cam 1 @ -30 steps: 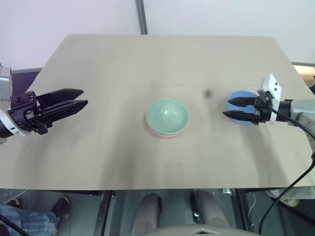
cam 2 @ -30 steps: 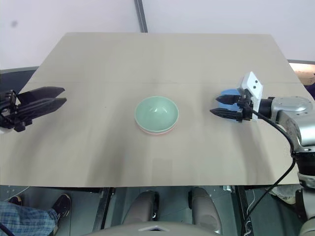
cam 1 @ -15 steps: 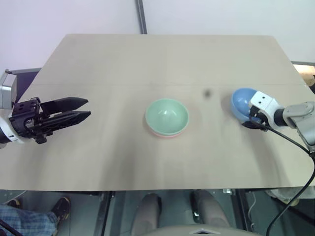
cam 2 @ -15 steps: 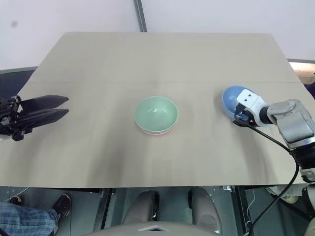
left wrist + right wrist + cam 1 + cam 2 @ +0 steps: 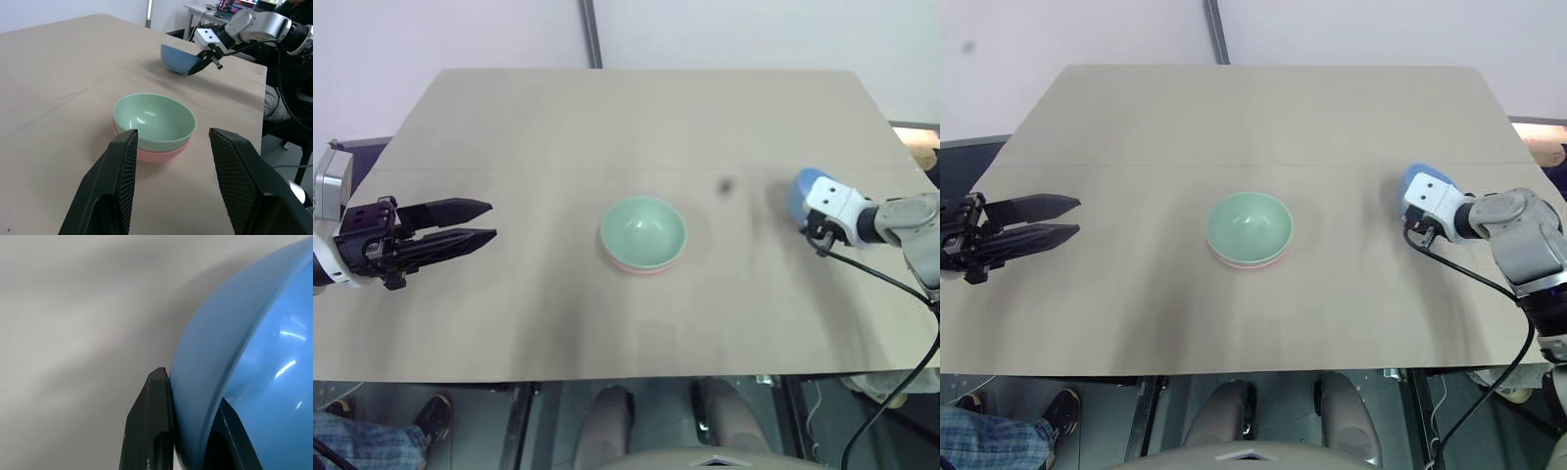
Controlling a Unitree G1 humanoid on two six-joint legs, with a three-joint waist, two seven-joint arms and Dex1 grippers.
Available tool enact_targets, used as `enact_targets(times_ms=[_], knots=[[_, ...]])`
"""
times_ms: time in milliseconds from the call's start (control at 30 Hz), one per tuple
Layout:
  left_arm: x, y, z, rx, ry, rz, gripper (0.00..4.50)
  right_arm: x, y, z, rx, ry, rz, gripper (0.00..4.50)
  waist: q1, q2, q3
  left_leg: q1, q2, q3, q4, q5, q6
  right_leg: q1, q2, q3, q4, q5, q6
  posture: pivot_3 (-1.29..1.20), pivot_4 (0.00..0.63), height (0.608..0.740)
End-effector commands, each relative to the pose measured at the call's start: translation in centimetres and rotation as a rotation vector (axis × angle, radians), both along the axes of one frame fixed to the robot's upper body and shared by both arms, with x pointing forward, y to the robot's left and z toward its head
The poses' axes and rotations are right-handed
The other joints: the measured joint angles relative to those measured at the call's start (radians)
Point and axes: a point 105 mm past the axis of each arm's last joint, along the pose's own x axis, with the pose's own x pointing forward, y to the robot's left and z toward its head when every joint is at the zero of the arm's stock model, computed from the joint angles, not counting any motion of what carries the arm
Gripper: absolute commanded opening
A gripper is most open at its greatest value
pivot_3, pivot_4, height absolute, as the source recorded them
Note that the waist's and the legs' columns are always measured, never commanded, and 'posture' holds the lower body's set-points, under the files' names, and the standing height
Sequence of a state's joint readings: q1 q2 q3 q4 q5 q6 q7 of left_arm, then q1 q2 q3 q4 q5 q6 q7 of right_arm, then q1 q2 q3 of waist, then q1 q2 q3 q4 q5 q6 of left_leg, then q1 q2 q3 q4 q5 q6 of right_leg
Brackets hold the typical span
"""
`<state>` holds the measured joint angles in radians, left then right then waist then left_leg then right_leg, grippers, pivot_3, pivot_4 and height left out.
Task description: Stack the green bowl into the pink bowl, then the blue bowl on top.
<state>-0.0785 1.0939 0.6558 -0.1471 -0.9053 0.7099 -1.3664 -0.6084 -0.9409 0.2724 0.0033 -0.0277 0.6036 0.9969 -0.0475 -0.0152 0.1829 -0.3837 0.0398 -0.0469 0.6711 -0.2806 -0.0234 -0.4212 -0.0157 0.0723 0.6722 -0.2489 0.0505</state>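
Observation:
The green bowl (image 5: 642,229) sits nested in the pink bowl (image 5: 642,267) at the middle of the table; only the pink rim shows under it. At the table's right side my right gripper (image 5: 188,396) is shut on the rim of the blue bowl (image 5: 800,194), one finger inside and one outside. That bowl is tilted up on its side. In the left wrist view the blue bowl (image 5: 178,56) hangs from the right gripper (image 5: 201,62) just above or on the table; I cannot tell which. My left gripper (image 5: 481,222) stands open over the table's left edge, pointing at the stacked bowls and well apart from them.
The light wooden table (image 5: 636,117) has bare room all round the stacked bowls. A small dark spot (image 5: 725,183) in the left eye view is on the lens, not the table. A black cable (image 5: 891,284) trails from the right arm. A person's shoe (image 5: 431,416) is on the floor at the lower left.
My right gripper rolled over the blue bowl's near rim and shut on it. The bowl has tipped up and shifted a little to the right. The left gripper stayed open and nearly still.

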Motion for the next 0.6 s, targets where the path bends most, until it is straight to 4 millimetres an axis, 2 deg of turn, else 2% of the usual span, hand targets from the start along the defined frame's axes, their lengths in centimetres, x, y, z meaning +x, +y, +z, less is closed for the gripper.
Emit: enact_targets(times_ms=[33, 100, 200, 300, 433, 600], knots=[[0.0, -0.3, 0.6, 0.024, -0.036, -0.017, 2.45, -1.2, 6.7, 3.7, 0.004, -0.135, 0.29, 0.04, -0.008, 0.0, 0.0, 0.0, 0.0, 0.0, 0.0, 0.0, 0.0, 0.0, 0.0, 0.0, 0.0, 0.0, 0.0, 0.0, 0.15, 0.74], [0.1, -0.4, 0.5, 0.022, -0.032, -0.02, 2.45, -1.6, 8.8, 4.1, 0.008, -0.158, 0.353, 0.04, -0.012, 0.0, 0.0, 0.0, 0.0, 0.0, 0.0, 0.0, 0.0, -0.001, 0.001, 0.0, 0.002, 0.0, 0.0, 0.0, 0.15, 0.74], [0.2, -0.5, 0.2, 0.028, -0.025, -0.028, 2.45, -2.9, 14.1, 5.6, 0.093, -0.219, 0.49, 0.04, -0.012, 0.0, 0.0, -0.001, 0.0, -0.001, 0.0, 0.0, 0.0, -0.001, 0.0, 0.0, 0.002, 0.0, 0.0, 0.0, 0.15, 0.74], [0.3, -0.5, 0.2, 0.029, -0.024, -0.033, 2.45, -4.2, 17.8, 6.4, 0.132, -0.243, 0.591, 0.04, -0.013, 0.0, 0.0, -0.002, 0.0, -0.001, 0.0, 0.0, 0.0, -0.003, 0.0, 0.0, 0.002, 0.0, -0.001, 0.0, 0.15, 0.74], [0.5, -0.4, 0.5, 0.032, -0.029, -0.032, 2.45, -5.5, 20.3, 6.7, 0.116, -0.277, 0.683, 0.04, -0.001, 0.0, 0.0, -0.004, 0.0, -0.002, 0.0, 0.0, 0.0, -0.004, 0.0, -0.002, 0.002, -0.001, -0.001, 0.0, 0.15, 0.74], [0.5, -0.2, 0.6, 0.039, -0.029, -0.03, 2.45, -7.0, 21.0, 6.3, 0.051, -0.303, 0.779, 0.04, 0.007, 0.0, 0.0, -0.004, 0.0, -0.002, 0.0, 0.0, 0.0, -0.004, -0.001, -0.002, 0.001, -0.001, -0.001, 0.0, 0.15, 0.74]])
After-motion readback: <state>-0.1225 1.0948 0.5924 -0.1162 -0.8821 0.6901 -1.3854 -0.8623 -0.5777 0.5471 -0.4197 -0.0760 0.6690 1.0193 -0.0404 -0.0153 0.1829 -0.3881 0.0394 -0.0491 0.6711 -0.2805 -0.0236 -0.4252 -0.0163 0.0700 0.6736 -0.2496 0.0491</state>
